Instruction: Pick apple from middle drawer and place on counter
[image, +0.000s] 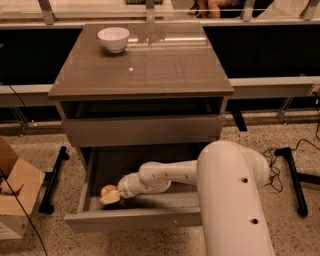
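The middle drawer (135, 219) is pulled open at the bottom of the cabinet. The small red apple (106, 189) lies in its left part, near the front. My gripper (111, 197) is down inside the drawer, right against the apple's front right side, and covers part of it. My white arm (165, 176) reaches into the drawer from the right. The glossy grey-brown counter (145, 67) is the cabinet's top slab.
A white bowl (114, 39) stands at the counter's back left. The drawer front above (142, 131) is shut. A cardboard box (15, 197) stands on the floor at left. Black stand legs lie on the left (52, 180) and on the right (295, 180).
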